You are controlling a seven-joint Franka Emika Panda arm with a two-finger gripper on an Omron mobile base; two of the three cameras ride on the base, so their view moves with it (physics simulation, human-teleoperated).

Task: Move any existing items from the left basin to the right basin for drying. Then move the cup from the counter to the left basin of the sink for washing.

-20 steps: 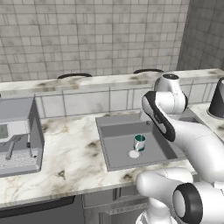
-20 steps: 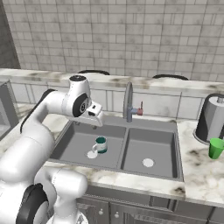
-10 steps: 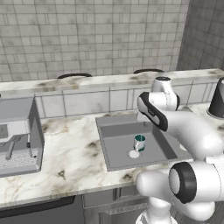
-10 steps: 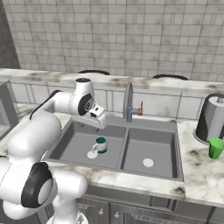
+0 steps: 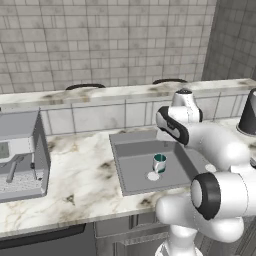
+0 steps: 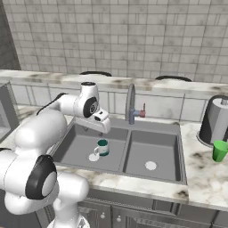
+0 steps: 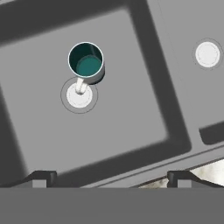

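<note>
Gripper (image 6: 102,126) hanging open over the left basin (image 6: 78,147), holding nothing

Landmark: left drain (image 7: 79,96). Teal cup (image 7: 86,61) is standing upright in the left basin, touching the drain's rim; its pale handle is lying over the drain in the hand view. Both fingertips (image 7: 41,178) are sitting wide apart, above the cup and clear of it. Right basin (image 6: 167,151) is lying beyond the divider from the drain, with its own drain (image 6: 151,165). Green cup (image 6: 219,150) is standing on the counter (image 6: 209,171), well apart from the left drain, past the right basin, beside a dark paper towel holder
</note>
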